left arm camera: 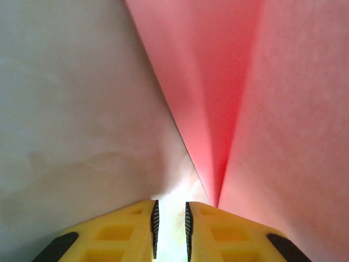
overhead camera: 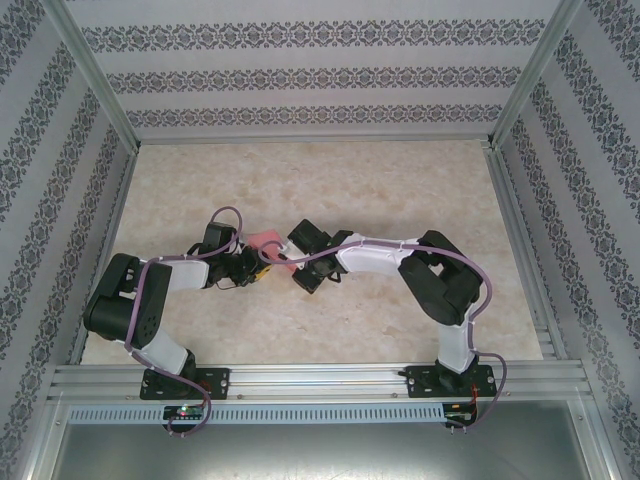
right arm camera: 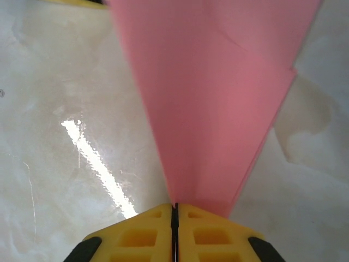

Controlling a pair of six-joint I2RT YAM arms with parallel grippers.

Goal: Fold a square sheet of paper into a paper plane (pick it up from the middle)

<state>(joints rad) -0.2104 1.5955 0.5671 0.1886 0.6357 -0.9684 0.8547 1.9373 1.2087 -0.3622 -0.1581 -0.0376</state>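
Partway through, by the look of it, and well short of a finished plane. Shows a sheet of paper (right arm camera: 218, 98) folded at least once: a long valley crease in the left wrist view, layered edges and a diagonal crease in the right wrist view. Narrows to a point toward the right claw (right arm camera: 175, 210), yet lacks the slim dart shape (probably wing folds left to make, though hard to name the exact stage).

Right claw: shut tight, no gap between the yellow fingers, not pinching the paper, its narrow tip running under the right-hand finger. Pink spreading out straight ahead of it, seemingly raised off the table (right arm camera: 54, 164), judging by the shadow to the right.

Left claw (left arm camera: 170, 224): parted by a narrow slit, bright table showing through, nothing gripped. Paper just ahead and to the right, with the crease ending at the right-hand finger, touching or barely apart (cannot tell which).

From above, lies between the two claws.
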